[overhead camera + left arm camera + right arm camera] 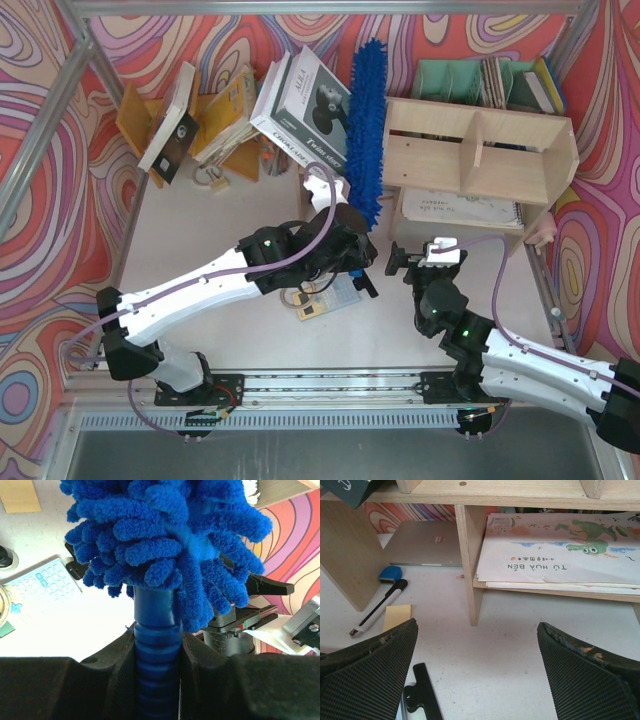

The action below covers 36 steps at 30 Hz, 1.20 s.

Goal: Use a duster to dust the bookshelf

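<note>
Swirly walls [200,40] ring a white bench [230,215], where the left hand [155,645] pinches the duster [367,120] by its ribbed handle [152,680], head beside the bookshelf [500,150]; right hand [477,627] spread, empty. Likely light, soft fluff, stiff handle (ribs aid grip).

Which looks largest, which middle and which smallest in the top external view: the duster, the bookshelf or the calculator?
1. bookshelf
2. duster
3. calculator, partly covered, yet clearly the smallest

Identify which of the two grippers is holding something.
The left gripper, shut on the duster; the right gripper is open and empty, facing the bookshelf.
</note>
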Available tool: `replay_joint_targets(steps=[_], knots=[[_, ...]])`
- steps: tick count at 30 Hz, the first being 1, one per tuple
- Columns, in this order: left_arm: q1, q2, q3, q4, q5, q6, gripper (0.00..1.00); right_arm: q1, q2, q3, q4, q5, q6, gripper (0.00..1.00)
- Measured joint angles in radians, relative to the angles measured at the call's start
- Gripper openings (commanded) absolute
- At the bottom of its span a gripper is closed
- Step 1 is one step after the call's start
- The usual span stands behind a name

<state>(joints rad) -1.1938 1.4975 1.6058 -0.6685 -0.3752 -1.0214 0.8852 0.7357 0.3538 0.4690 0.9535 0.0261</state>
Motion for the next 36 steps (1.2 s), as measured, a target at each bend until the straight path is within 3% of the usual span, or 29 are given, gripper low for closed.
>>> replay_joint_targets(steps=[17,24,36], knots=[[0.008,-0.218,-0.045,0.001,-0.162,0.063,0.00,-0.011,0.032,0.006,-0.006,0.000,0.007,0.91],[0.010,-0.186,-0.069,0.024,-0.149,0.068,0.00,-0.015,0.032,0.006,-0.011,0.000,0.009,0.90],[0.013,-0.048,-0.074,0.051,0.012,0.064,0.00,-0.016,0.039,0.009,-0.019,0.000,0.023,0.90]])
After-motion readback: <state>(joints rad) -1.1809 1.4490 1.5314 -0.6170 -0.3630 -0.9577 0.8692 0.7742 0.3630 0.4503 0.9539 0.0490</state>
